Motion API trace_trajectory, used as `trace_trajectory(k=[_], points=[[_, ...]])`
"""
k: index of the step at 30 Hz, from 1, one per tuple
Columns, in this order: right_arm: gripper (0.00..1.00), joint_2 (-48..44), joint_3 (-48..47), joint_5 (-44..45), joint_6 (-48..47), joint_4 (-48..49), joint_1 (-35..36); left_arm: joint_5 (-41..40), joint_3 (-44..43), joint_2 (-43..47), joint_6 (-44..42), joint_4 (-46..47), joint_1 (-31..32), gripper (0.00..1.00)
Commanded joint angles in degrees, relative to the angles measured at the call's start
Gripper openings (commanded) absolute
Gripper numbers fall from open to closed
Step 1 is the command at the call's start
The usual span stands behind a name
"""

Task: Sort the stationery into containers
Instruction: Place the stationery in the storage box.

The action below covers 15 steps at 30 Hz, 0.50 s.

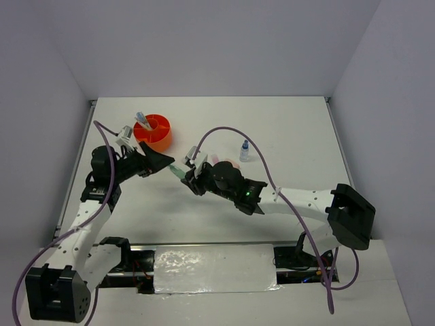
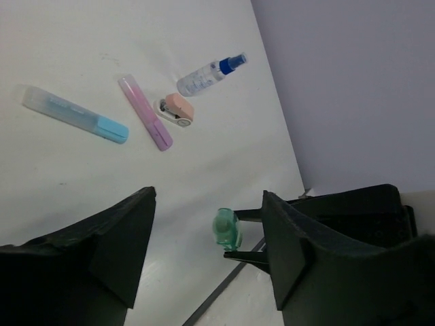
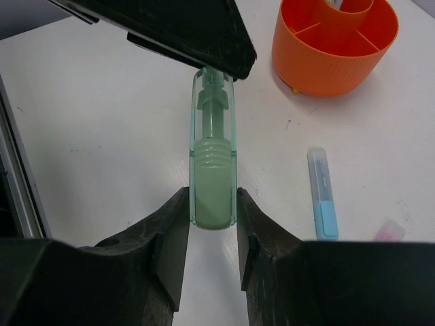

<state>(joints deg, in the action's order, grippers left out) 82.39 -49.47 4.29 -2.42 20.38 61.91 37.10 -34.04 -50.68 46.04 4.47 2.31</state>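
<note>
Translucent plastic, pastel in tone, the slim green marker (image 3: 213,156) sat clamped by its thick end between the fingers of the right gripper (image 3: 213,204). It hung, apparently off the white table (image 1: 285,122), between the two arms and a little in front of the round orange plastic organizer (image 3: 326,68).

Judging by the pose, it was held out that way as a hand-over. Its capped far end reached into the gap of the left gripper (image 2: 209,197), whose jaws stood apart on either side of it; in the left wrist view they gripped nothing. The organizer stood on the left arm's side, which would explain passing the piece across.

Through the clear shell of the green marker a ribbed collar and a narrower inner stem showed. The body looked smooth and rigid, likely to slip if pinched only at the tip.

A frosted blue marker (image 2: 75,114), a pink marker (image 2: 145,111), a small pink block (image 2: 178,109) and a clear blue-capped bottle (image 2: 207,75) lay on the table outside the organizer, not yet sorted.
</note>
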Motion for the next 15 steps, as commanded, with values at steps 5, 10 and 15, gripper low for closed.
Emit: trace_trajectory(k=[5,10,15], points=[[0.13,-2.1,-1.9,-0.2,-0.7,3.7,0.6,4.6,1.2,-2.6,2.8,8.7,3.1,0.64],[0.14,-0.5,-3.3,1.1,-1.4,3.3,0.6,4.6,0.7,-3.0,2.8,8.8,3.8,0.32],[0.49,-0.6,-3.9,1.1,-1.8,2.7,0.6,0.6,-4.1,-3.5,-3.2,1.7,4.0,0.00]])
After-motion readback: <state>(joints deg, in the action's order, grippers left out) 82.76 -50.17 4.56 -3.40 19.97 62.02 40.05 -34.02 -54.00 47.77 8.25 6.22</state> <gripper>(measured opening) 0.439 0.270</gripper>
